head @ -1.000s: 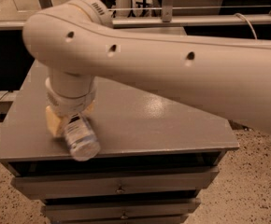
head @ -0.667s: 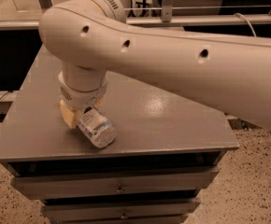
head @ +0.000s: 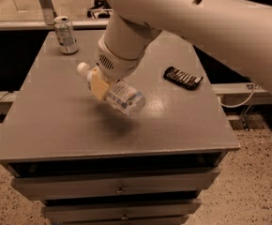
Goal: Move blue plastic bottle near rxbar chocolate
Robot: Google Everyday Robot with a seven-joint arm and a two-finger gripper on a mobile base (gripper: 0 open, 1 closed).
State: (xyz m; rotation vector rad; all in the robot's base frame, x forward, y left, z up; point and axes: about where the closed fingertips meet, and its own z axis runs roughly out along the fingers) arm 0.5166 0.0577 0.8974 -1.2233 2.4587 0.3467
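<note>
The blue plastic bottle is clear with a white cap at its left end and lies tilted, held off the grey tabletop with its shadow beneath. My gripper is shut on the bottle near its neck, one yellowish finger across it. The rxbar chocolate, a flat dark bar with pale lettering, lies on the table to the right of the bottle, apart from it. My large white arm comes down from the upper right.
A silver-green drink can stands upright at the table's back left corner. The table is a drawer cabinet with drawers below its front edge. Speckled floor lies around it.
The arm has lifted and carried the bottle up and to the right, away from the table's front left; the can and the bar have come into sight.
</note>
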